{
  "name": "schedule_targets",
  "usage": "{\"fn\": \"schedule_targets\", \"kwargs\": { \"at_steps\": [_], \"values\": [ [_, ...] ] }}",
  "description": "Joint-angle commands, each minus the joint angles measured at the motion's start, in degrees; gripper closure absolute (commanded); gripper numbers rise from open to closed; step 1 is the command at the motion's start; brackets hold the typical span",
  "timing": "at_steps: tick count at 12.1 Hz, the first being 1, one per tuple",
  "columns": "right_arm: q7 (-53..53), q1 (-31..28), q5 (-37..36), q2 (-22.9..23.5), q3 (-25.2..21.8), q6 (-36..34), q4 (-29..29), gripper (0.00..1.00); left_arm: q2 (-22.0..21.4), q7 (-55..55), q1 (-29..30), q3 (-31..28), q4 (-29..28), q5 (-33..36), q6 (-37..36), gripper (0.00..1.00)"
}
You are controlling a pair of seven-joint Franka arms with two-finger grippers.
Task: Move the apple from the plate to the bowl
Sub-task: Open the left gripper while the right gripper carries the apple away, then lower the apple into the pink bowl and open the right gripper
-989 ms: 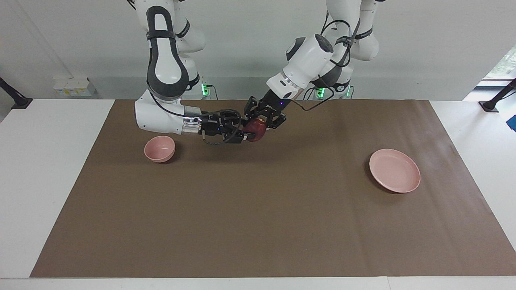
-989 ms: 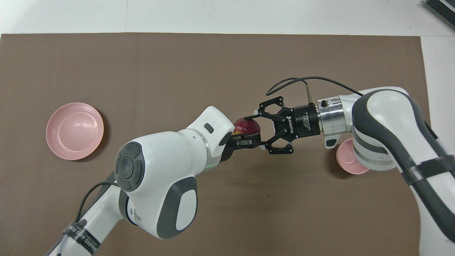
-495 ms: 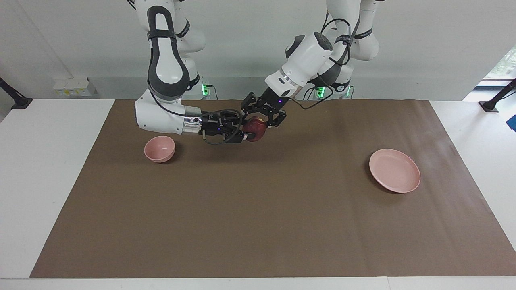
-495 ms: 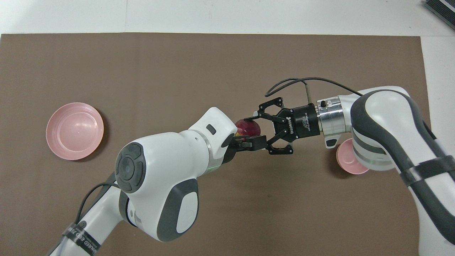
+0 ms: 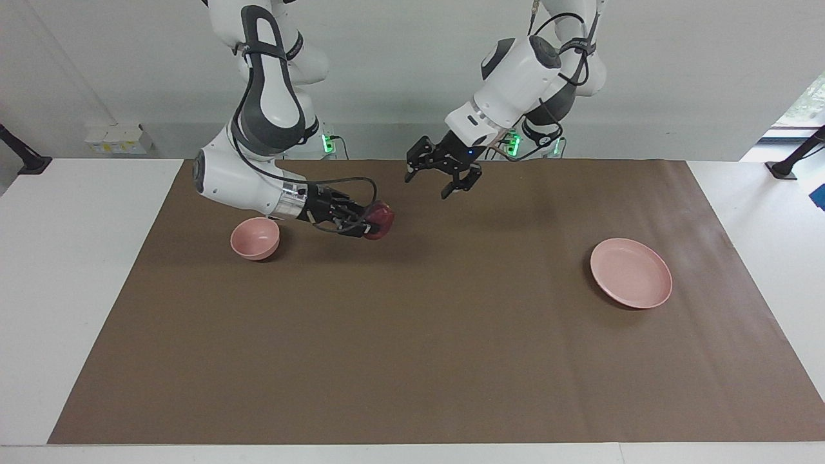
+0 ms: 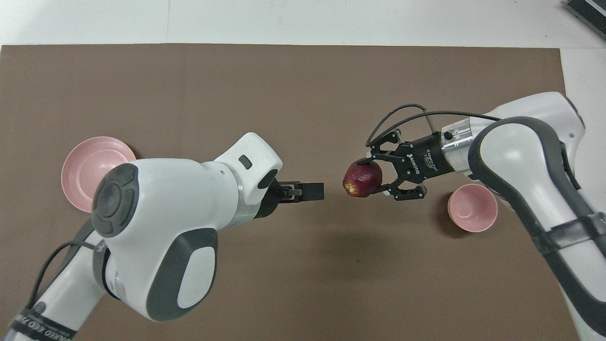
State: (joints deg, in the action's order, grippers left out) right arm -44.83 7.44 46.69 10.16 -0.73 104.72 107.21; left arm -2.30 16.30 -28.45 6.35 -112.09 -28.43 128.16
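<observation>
My right gripper (image 5: 372, 223) is shut on the dark red apple (image 5: 381, 218) and holds it in the air over the brown mat, beside the small pink bowl (image 5: 255, 237). In the overhead view the apple (image 6: 362, 178) sits between the fingers of the right gripper (image 6: 371, 177), a short way from the bowl (image 6: 472, 207). My left gripper (image 5: 443, 175) is open and empty, raised over the mat's middle near the robots; it also shows in the overhead view (image 6: 313, 191). The flat pink plate (image 5: 630, 272) lies empty toward the left arm's end, partly covered by the left arm in the overhead view (image 6: 80, 163).
The brown mat (image 5: 412, 348) covers most of the white table. A dark object (image 6: 587, 12) lies at the table's corner farthest from the robots, at the right arm's end.
The left gripper has let go of the apple and drawn back and up, open. The right gripper, shut on the apple, has carried it toward the bowl and tilted down.
</observation>
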Motion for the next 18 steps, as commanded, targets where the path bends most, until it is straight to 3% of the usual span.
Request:
{"fn": "schedule_targets", "kwargs": {
  "at_steps": [1, 4, 7, 9, 11, 14, 16, 17, 18],
  "values": [
    [5.1, -1.8, -9.9, -0.1, 0.3, -0.4, -2.8, 1.0, -1.5, 0.6, 4.3, 0.2, 1.0, 8.0, -8.3, 0.0],
    [14.4, -4.8, -21.5, -0.1, 0.2, -0.9, -3.5, 1.0, -2.0, 0.2, 8.9, 0.1, 2.4, 19.0, -16.3, 0.0],
    [22.2, -7.3, -33.6, -0.6, 0.2, -0.5, -2.5, 1.0, -2.4, -0.8, 13.1, -0.6, 6.5, 23.8, -21.4, 0.0],
    [26.4, -9.4, -40.0, -2.1, 0.2, -0.2, 0.3, 1.0, -2.6, -6.1, 17.4, -1.1, 7.8, 25.4, -23.4, 0.0],
    [30.0, -10.2, -45.9, -4.3, 0.2, 0.2, 4.6, 1.0, -2.6, -9.2, 20.1, -1.9, 12.9, 25.5, -29.2, 0.0],
    [31.8, -11.8, -46.3, -7.7, 0.2, 3.2, 13.1, 1.0, -2.5, -16.3, 20.6, -6.2, 18.2, 26.2, -36.3, 0.0],
    [32.0, -11.5, -46.4, -7.5, 0.2, 9.7, 16.9, 0.99, -2.1, -17.4, 20.6, -6.5, 19.6, 31.3, -37.1, 0.0],
    [31.9, -11.5, -46.4, -6.9, 0.2, 10.2, 17.0, 0.81, -1.7, -17.6, 20.7, -6.8, 20.7, 31.1, -37.1, 0.0],
    [31.9, -11.2, -46.5, -6.6, 0.2, 10.4, 17.1, 0.24, -1.9, -17.7, 21.0, -6.8, 21.0, 31.1, -37.5, 0.0]
  ]
}}
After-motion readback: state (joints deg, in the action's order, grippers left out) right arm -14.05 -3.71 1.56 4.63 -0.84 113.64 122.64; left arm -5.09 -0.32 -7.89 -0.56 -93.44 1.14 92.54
